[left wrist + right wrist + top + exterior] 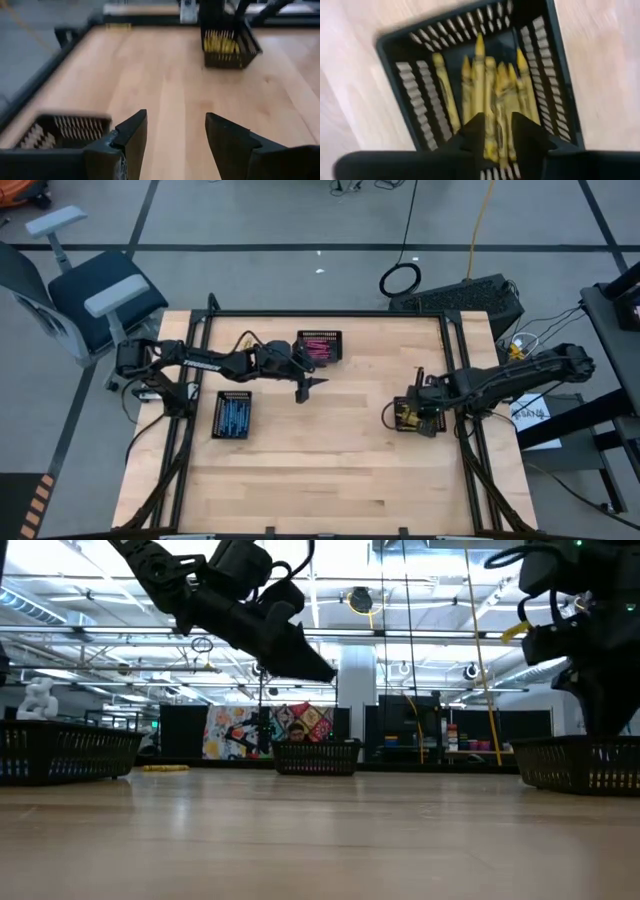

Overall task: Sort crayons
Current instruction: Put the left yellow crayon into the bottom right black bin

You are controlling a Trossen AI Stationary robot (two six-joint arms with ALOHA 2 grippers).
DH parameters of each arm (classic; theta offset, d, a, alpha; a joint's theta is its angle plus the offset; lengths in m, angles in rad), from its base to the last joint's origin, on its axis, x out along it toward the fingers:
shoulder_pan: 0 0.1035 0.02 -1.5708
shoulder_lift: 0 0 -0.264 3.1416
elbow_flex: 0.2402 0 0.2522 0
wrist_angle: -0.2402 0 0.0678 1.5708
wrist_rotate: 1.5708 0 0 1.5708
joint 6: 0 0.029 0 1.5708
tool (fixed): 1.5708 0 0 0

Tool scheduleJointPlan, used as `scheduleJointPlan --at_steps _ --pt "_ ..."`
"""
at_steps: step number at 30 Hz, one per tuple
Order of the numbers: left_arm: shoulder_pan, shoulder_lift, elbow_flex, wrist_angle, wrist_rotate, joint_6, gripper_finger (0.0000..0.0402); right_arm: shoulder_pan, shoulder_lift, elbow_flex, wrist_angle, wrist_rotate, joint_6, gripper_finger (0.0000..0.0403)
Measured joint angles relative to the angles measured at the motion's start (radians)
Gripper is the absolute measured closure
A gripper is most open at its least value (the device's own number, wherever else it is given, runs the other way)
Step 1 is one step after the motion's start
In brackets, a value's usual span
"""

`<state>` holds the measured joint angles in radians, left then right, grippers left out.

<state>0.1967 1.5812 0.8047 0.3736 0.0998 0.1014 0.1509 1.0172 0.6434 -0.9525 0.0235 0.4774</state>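
Note:
Yellow crayons [492, 95] lie side by side in a black mesh basket [415, 416] at the table's right. My right gripper [497, 117] points down over them, open by a narrow gap, with the crayons showing through the gap. Pink crayons [320, 346] fill a basket at the far middle, and blue crayons [233, 416] fill a basket at the left. My left gripper [176, 117] hovers open above the bare table just near of the pink basket [65, 131], with nothing between its fingers.
The three baskets stand apart on the wooden table [330, 470], and its whole near half is bare wood. A black frame rail [330, 313] runs along the far edge. An office chair [95, 300] stands beyond the far left corner.

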Motion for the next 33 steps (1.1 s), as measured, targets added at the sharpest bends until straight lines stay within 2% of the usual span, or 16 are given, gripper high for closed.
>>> scheduleJointPlan --at_steps 3,5,7,10,12,15,18,22,24,26,31,33 --pt "0.005 -0.037 0.009 -0.131 -0.006 -0.051 0.0203 0.0 0.0 0.009 -0.047 0.001 0.0 0.0295" --pt "0.013 -0.079 0.028 -0.254 -0.045 -0.077 0.0203 0.0 0.0 0.015 -0.03 0.003 0.001 0.0281" --pt "0.014 -0.114 0.049 -0.383 -0.118 -0.098 0.0203 0.0 0.0 0.015 0.03 0.033 -0.012 0.0274" --pt "0.013 -0.18 0.079 -0.611 -0.292 -0.14 0.0203 0.009 0.0 0.003 0.247 0.164 -0.066 0.0272" --pt "0.021 -0.213 0.107 -0.761 -0.41 -0.208 0.0203 0.016 0.0 -0.024 0.445 0.251 -0.135 0.0274" --pt "0.079 -0.234 0.113 -0.994 -0.491 -0.391 0.0203 0.021 0.001 -0.114 0.877 0.336 -0.269 0.0276" --pt "0.175 -0.227 0.089 -1.127 -0.485 -0.556 0.0204 0.013 0.026 -0.239 1.361 0.384 -0.428 0.0277" --pt "0.316 -0.167 0.039 -1.178 -0.419 -0.601 0.0204 -0.024 0.114 -0.369 1.95 0.446 -0.604 0.0277" --pt "0.378 -0.134 0.035 -1.195 -0.422 -0.611 0.0204 -0.045 0.161 -0.402 2.144 0.457 -0.635 0.0277" --pt "0.439 -0.102 0.029 -1.19 -0.427 -0.612 0.0204 -0.055 0.202 -0.406 2.219 0.445 -0.638 0.0277" --pt "0.547 -0.027 0.029 -1.198 -0.418 -0.59 0.0204 -0.059 0.255 -0.406 2.187 0.422 -0.588 0.0277" --pt "0.574 0.004 0.029 -1.17 -0.383 -0.565 0.0204 -0.059 0.273 -0.406 2.187 0.421 -0.575 0.0277"
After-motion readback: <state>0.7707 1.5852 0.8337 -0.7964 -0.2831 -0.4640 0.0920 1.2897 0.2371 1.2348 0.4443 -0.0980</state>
